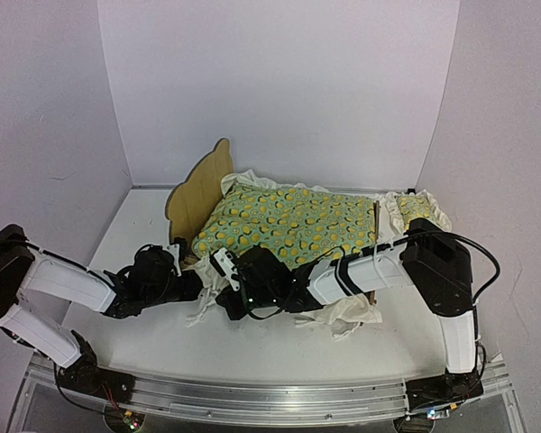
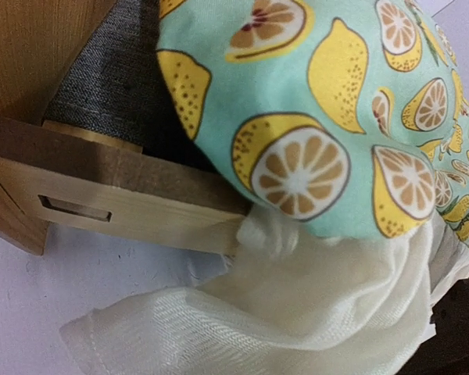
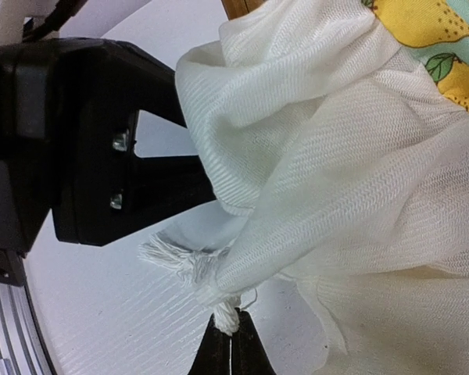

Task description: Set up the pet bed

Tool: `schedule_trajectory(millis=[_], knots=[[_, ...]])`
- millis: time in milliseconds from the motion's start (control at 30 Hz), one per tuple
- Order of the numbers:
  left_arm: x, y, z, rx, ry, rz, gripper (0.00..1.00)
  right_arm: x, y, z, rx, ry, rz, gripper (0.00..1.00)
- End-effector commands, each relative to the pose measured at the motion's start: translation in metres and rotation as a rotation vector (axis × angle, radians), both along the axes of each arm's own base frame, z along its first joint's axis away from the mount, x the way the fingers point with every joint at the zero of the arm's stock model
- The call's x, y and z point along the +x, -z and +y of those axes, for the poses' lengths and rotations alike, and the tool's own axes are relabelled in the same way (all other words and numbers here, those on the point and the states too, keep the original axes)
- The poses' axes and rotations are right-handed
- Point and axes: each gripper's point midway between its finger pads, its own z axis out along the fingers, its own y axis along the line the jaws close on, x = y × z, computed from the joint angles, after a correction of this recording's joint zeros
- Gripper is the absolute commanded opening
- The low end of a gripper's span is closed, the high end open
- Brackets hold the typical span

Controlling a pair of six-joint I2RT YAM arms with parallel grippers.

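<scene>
The pet bed (image 1: 201, 185) stands mid-table, its curved headboard at the left. The lemon-print blanket (image 1: 293, 221) covers it. In the left wrist view the wooden rail (image 2: 102, 195) and the grey mattress (image 2: 109, 78) show under the blanket (image 2: 320, 101). The blanket's cream ruffle (image 2: 297, 312) hangs over the near left corner and hides my left fingers. In the right wrist view my left gripper (image 3: 194, 160) closes on a fold of that ruffle (image 3: 313, 141). My right gripper (image 3: 233, 332) is shut on the ruffle's frayed corner. Both grippers, left (image 1: 198, 281) and right (image 1: 215, 299), meet at that corner.
A small matching pillow (image 1: 413, 207) lies at the bed's right end. White walls enclose the table on three sides. More cream ruffle (image 1: 352, 311) spills over the near rail under my right arm.
</scene>
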Motion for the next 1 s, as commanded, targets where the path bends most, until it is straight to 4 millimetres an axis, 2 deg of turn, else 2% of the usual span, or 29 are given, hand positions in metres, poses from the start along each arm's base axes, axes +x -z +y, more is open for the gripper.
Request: schedule_trajectory(millis=[0, 200, 333, 533, 767, 900, 967], knots=[[0.021, -0.025, -0.015, -0.069, -0.017, -0.072, 0.08, 0.003, -0.05, 0.012, 0.11, -0.011, -0.06, 0.0], [0.024, -0.033, -0.014, -0.104, -0.035, -0.092, 0.13, 0.002, -0.052, 0.012, 0.112, -0.011, -0.062, 0.0], [0.029, -0.039, -0.012, -0.107, -0.042, -0.115, 0.23, 0.001, -0.05, 0.012, 0.112, -0.013, -0.058, 0.0], [0.036, -0.029, -0.015, -0.104, -0.058, -0.08, 0.26, 0.001, -0.052, 0.013, 0.116, -0.015, -0.061, 0.0], [0.047, -0.041, -0.024, -0.091, -0.033, -0.129, 0.24, 0.0, -0.049, 0.014, 0.113, -0.017, -0.054, 0.0], [0.05, -0.041, -0.022, -0.073, -0.044, -0.141, 0.17, 0.0, -0.05, 0.015, 0.119, -0.017, -0.049, 0.0], [0.05, -0.04, -0.021, -0.065, -0.043, -0.146, 0.1, 0.001, -0.047, 0.016, 0.118, -0.009, -0.039, 0.0]])
